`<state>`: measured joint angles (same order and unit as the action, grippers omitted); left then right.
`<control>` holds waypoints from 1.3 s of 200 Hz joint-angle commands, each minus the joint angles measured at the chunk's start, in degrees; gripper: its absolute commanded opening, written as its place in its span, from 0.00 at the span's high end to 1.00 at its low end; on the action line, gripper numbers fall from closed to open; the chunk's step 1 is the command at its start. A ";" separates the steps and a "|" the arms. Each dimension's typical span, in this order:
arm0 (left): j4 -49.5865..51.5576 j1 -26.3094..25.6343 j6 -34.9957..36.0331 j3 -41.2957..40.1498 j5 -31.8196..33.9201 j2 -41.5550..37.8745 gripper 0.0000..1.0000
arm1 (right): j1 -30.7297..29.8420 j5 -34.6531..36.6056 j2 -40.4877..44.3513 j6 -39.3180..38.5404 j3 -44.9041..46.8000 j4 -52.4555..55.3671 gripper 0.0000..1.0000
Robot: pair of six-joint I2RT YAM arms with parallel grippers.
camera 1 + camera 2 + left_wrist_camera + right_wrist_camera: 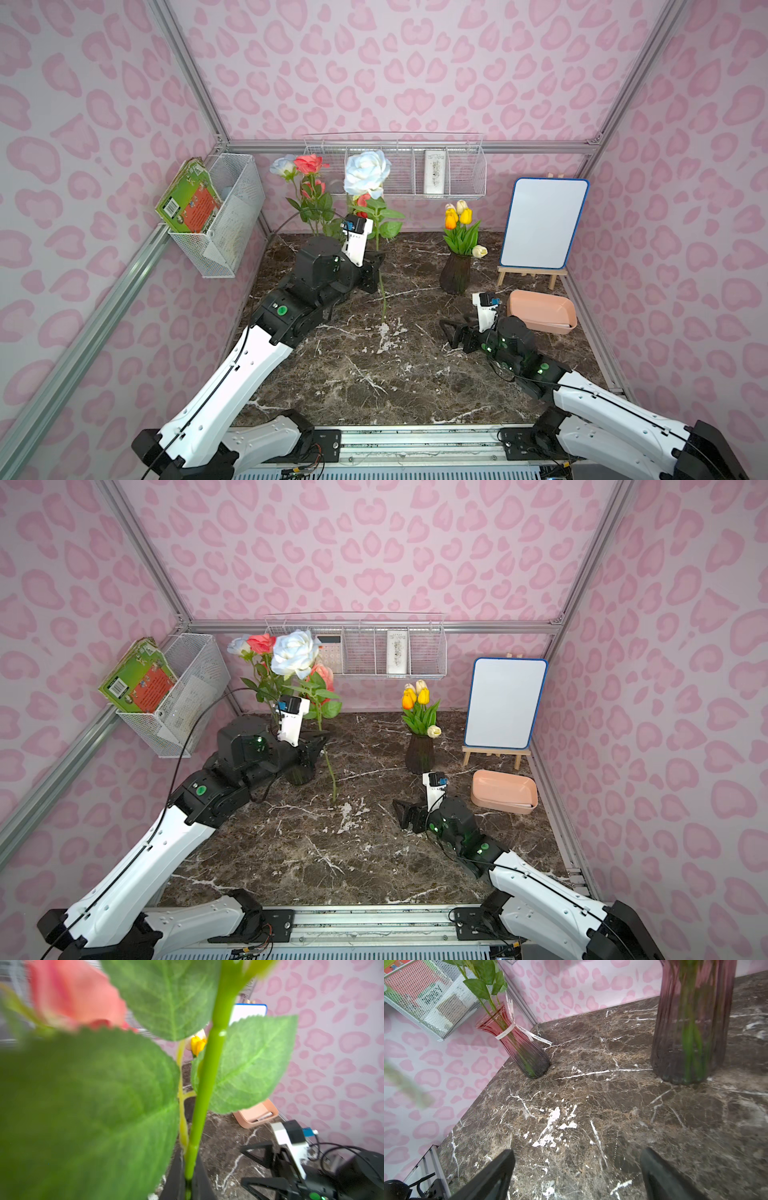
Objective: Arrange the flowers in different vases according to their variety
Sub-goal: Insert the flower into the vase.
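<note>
The left gripper (375, 272) is pinched on the green stem of the pale blue-white rose (368, 173). The stem's long axis stands near vertical, bloom up and cut end hanging in the air above the marble table (374, 386). The banded vase (521, 1049), which holds other roses, stands just beside the stem on the robot's left, partly under the left wrist, so the left arm is nearer and the stem probably needs lifting above the rim. The right gripper (577, 1167) is spread wide and empty, low near the tulip vase (456, 274).
</note>
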<state>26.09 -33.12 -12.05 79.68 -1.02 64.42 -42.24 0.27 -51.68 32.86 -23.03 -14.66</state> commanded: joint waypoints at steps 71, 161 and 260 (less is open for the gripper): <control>4.56 15.16 8.53 11.90 9.29 2.22 1.00 | 1.11 1.13 5.12 -0.67 2.18 1.78 0.01; -11.25 26.04 9.30 12.21 0.47 13.19 1.00 | 2.06 0.50 8.17 -1.77 3.12 2.40 0.01; -24.61 31.17 8.12 3.25 -5.39 20.35 1.00 | 3.28 -0.92 9.73 -1.84 4.91 0.96 0.01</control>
<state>6.57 -2.39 -3.09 84.93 -4.25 84.88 -39.24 0.51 -41.52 31.27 -18.31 -11.88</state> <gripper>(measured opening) 0.088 0.988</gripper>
